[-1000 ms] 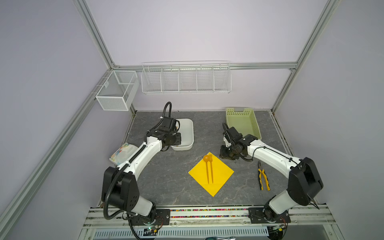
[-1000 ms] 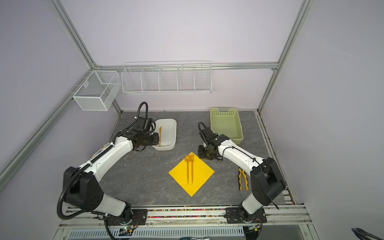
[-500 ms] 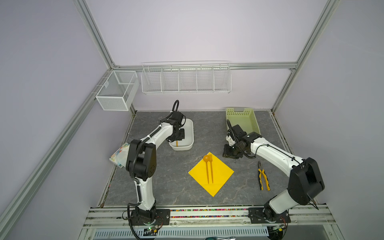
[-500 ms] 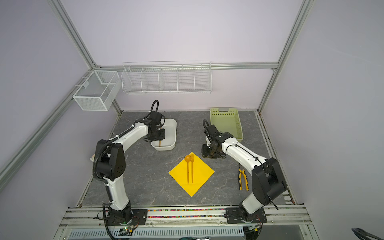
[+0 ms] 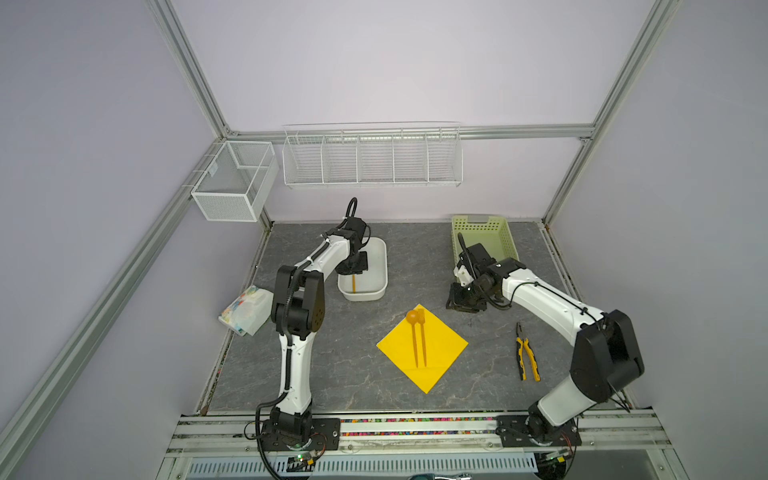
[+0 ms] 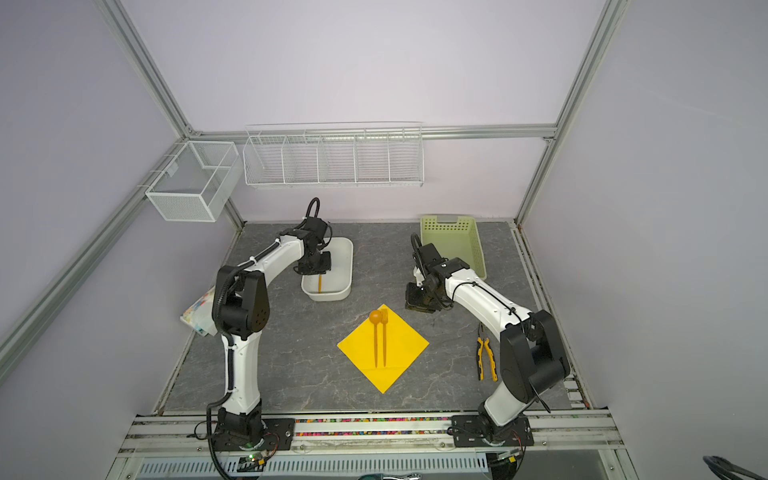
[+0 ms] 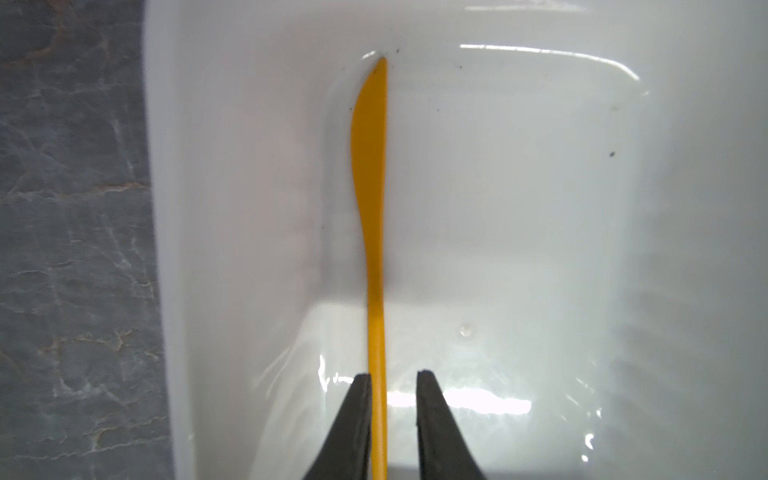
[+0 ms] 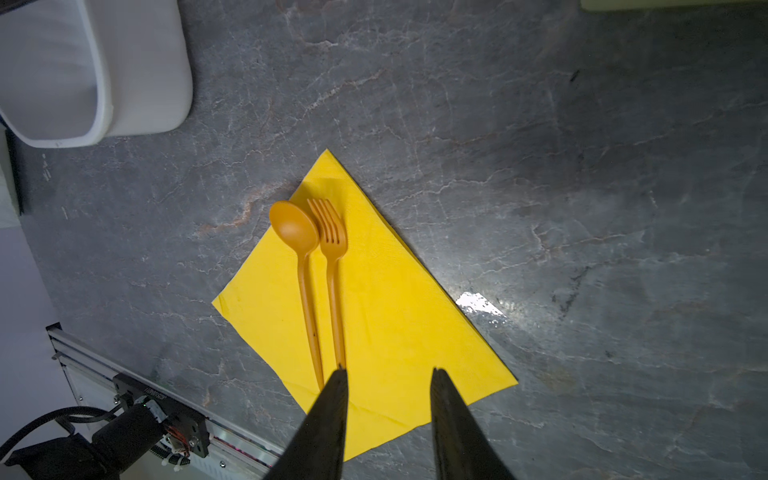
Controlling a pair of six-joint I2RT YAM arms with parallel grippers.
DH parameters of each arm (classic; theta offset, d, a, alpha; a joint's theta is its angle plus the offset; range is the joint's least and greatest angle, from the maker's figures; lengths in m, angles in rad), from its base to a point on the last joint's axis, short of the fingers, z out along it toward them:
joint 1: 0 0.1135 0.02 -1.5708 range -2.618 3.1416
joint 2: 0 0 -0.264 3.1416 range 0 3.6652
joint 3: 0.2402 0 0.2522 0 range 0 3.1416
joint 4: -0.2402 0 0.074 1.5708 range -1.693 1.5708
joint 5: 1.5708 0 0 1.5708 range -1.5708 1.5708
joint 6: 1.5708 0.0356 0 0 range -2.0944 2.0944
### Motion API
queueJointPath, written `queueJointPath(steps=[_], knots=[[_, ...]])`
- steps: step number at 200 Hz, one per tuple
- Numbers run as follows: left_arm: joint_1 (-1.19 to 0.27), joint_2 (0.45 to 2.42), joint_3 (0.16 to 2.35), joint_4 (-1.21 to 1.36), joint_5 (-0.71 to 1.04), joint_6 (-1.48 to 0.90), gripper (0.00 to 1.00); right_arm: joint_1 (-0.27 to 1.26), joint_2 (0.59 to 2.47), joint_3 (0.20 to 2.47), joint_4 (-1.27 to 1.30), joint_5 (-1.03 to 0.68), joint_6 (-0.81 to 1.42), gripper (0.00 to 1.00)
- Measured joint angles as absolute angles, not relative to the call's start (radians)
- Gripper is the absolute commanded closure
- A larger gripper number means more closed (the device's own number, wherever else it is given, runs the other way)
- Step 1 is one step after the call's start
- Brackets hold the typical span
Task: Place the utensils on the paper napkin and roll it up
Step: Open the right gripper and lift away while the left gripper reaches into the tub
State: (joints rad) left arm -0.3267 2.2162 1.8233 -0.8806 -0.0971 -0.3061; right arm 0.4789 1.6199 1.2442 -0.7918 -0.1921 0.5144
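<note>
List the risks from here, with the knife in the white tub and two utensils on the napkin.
The knife sits off-centre between the left gripper's open jaws, against one finger; closing may twist it or let it slip in the white tub.
The spoon's bowl lies right at the napkin's edge beside the fork; laying the knife down could nudge both off.

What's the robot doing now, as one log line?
left gripper: jaws open astride orange plastic knife in white tub | right gripper: open, empty | orange spoon, orange fork: on yellow paper napkin
</note>
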Motion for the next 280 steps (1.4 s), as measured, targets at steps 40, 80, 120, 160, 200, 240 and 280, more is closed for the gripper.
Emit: queueJointPath(steps=[40, 80, 120, 160, 200, 240, 280], knots=[[-0.322, 2.268, 1.866, -0.905, -0.105, -0.306, 0.80, 0.468, 1.622, 1.252, -0.796, -0.206, 0.507, 0.64], [-0.313, 2.300, 1.891, -0.917, -0.104, -0.304, 0.82, 0.459, 1.631, 1.257, -0.796, -0.215, 0.500, 0.64], [-0.302, 2.320, 1.926, -0.931, -0.100, -0.301, 0.85, 0.453, 1.642, 1.257, -0.797, -0.226, 0.499, 0.64], [-0.300, 2.337, 1.945, -0.943, -0.093, -0.298, 0.89, 0.447, 1.644, 1.258, -0.797, -0.231, 0.496, 0.64], [-0.300, 2.340, 1.951, -0.946, -0.088, -0.299, 0.93, 0.440, 1.651, 1.263, -0.797, -0.236, 0.496, 0.64], [-0.300, 2.340, 1.954, -0.948, -0.087, -0.298, 0.96, 0.438, 1.652, 1.265, -0.801, -0.237, 0.496, 0.65], [-0.300, 2.337, 1.954, -0.949, -0.080, -0.299, 0.97, 0.432, 1.652, 1.265, -0.804, -0.237, 0.496, 0.64]])
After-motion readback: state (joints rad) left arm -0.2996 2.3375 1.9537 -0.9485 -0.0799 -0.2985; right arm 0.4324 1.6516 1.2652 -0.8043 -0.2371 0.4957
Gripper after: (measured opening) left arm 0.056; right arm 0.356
